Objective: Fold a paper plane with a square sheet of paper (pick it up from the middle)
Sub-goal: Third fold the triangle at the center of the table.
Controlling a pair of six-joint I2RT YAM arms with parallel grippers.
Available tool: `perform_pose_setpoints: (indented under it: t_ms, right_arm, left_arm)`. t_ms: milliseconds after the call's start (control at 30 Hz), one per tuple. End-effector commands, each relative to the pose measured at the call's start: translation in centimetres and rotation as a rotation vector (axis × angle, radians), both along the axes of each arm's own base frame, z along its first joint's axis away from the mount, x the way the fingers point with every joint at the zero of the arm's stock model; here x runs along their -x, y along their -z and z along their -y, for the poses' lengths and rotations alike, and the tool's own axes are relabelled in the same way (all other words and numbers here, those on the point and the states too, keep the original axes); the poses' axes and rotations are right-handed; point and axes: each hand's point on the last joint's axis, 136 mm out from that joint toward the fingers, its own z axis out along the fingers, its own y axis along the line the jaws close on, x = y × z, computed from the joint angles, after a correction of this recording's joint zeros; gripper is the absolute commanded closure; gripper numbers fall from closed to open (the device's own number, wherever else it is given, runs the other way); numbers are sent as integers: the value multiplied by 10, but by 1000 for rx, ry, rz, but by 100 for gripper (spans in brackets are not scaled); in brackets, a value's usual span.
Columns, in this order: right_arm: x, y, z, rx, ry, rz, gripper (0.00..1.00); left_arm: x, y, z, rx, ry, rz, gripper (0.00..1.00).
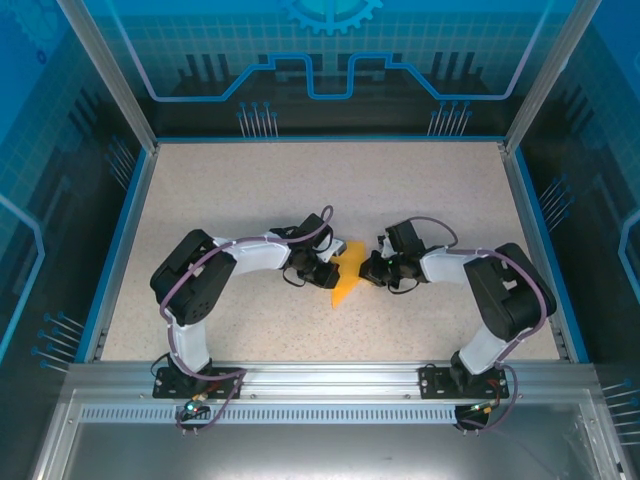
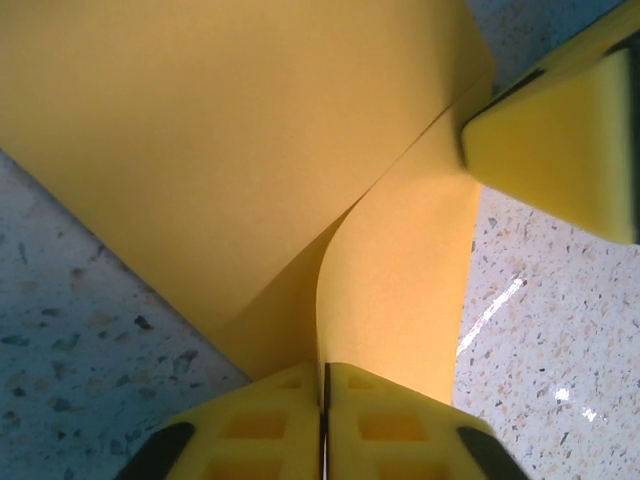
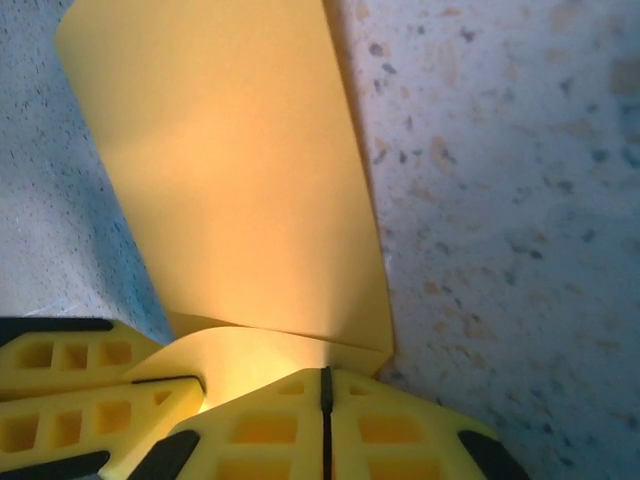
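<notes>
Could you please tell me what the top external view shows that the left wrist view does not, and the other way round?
Top external view: the left arm and right arm in full, bent inward over the table, with the left gripper and right gripper meeting at the folded paper.
Left wrist view: close detail of its yellow fingers pressed shut on a paper edge, with one flap curling up from the grip.
Shared: orange-yellow paper over the speckled table, a gripper at each side.

Partly folded orange-yellow paper sheet [image 1: 345,288]
</notes>
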Motion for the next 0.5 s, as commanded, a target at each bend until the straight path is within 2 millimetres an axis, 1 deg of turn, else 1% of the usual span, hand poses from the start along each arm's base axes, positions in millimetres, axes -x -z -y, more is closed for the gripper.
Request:
perform_pose_setpoints:
  t_ms: [0, 33, 133, 200, 267, 333, 400, 467]
  right_arm:
    - [-4, -23, 12, 2, 22, 38, 90]
    - [-4, -28, 16, 8, 28, 48, 89]
    - [-2, -36, 32, 44, 54, 69, 83]
    - [3, -36, 40, 54, 64, 68, 79]
    - [7, -35, 45, 47, 70, 64, 74]
    - [10, -34, 45, 35, 72, 63, 72]
    - [13, -33, 45, 27, 71, 59, 69]
    - [14, -32, 42, 7, 68, 60, 68]
  left_arm:
    - [6, -13, -5, -26, 4, -15, 76]
    - [5, -21, -3, -17, 1, -2, 72]
    - [-1, -44, 0, 14, -16, 38, 64]
    - [-4, -57, -2, 22, -36, 65, 60]
    - [-6, -64, -5, 16, -62, 81, 58]
    - [-8, -66, -11, -6, -96, 95, 59]
    - [-9, -69, -16, -25, -135, 96, 65]
    - [-7, -76, -13, 9, -153, 83, 71]
